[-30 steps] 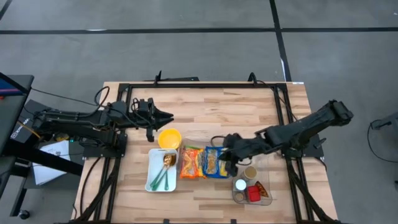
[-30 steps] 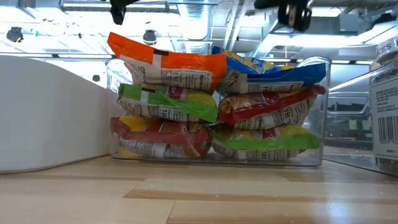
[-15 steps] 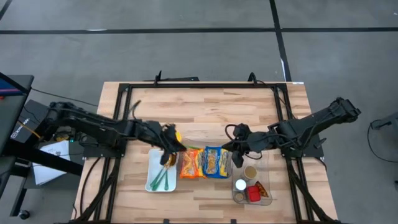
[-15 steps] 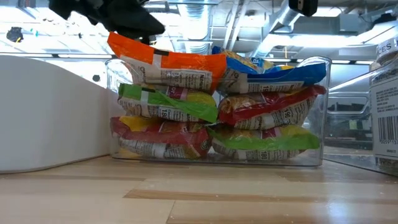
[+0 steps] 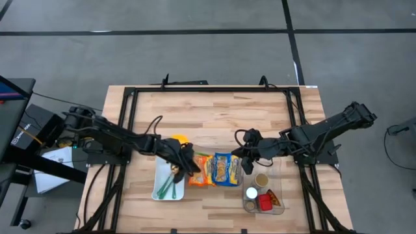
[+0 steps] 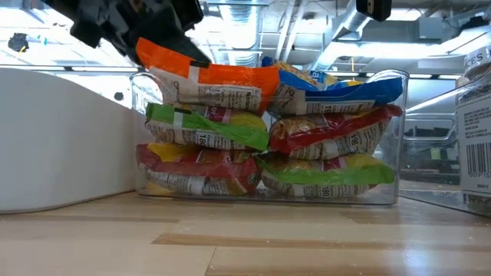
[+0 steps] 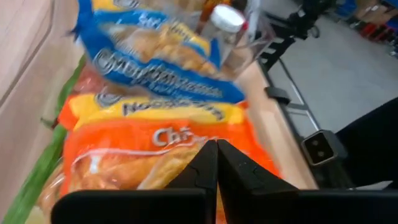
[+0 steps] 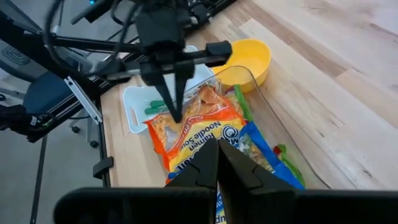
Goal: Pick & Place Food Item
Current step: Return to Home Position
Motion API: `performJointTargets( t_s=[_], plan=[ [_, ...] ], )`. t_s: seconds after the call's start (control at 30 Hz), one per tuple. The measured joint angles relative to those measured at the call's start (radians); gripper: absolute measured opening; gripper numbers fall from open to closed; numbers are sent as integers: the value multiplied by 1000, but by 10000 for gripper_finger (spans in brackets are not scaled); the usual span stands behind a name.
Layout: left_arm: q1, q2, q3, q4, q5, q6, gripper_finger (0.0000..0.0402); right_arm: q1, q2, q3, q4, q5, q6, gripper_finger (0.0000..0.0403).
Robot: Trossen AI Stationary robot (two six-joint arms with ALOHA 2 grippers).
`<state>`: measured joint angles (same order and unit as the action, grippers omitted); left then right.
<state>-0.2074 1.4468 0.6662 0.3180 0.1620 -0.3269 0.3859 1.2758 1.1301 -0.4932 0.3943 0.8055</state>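
Note:
A clear bin [image 6: 387,188] holds stacked noodle packets, an orange packet [image 5: 201,171] and a blue packet [image 5: 225,169] on top. My left gripper [image 5: 192,166] is shut, reaching in low from the table's left, its tips at the orange packet's left end [image 8: 176,113]. My right gripper [image 5: 238,153] hangs shut above the bin's right far corner, touching nothing. In the low view the left gripper [image 6: 173,42] sits against the orange packet's top corner [image 6: 157,57]. My left gripper meets the orange packet's top face near its left end [image 7: 186,168] with its shut fingertips [image 8: 177,111]. The fingers slant down from the table's left. The packet lies on the stack in the bin. Whether any film is caught between the tips cannot be told.
A white tray [image 5: 160,187] with green utensils lies left of the bin. A yellow bowl [image 8: 252,62] stands beyond it. A clear container [image 5: 278,207] with small jars and a red item sits at the near right. Black rails [image 5: 214,91] frame the table.
My left gripper has swung from above the yellow bowl toward the near right and down, tipping forward, until its tips reached the orange packet's left end. My right gripper has risen a little from the packets toward the far edge, then kept still.

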Motion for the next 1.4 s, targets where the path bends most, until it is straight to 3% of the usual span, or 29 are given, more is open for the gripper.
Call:
performJointTargets(
  t_s=[0.33,0.57,0.8,1.03,1.27,1.4],
  plan=[
    [12,55,0,-2,-4,-49,0,0,0,0,0,0,8,0],
    [12,-122,0,28,-11,0,0,0,0,0,4,0,8,0],
    [15,-374,-14,-21,-129,82,0,30,-28,0,-11,80,-12,0],
    [99,-582,-165,-30,-183,56,0,91,-130,0,-107,204,-28,0],
    [278,-642,-339,21,-57,53,0,141,-240,0,-225,365,28,0],
    [304,-713,-438,85,-31,87,0,156,-278,0,-276,424,78,0]
  ],
)
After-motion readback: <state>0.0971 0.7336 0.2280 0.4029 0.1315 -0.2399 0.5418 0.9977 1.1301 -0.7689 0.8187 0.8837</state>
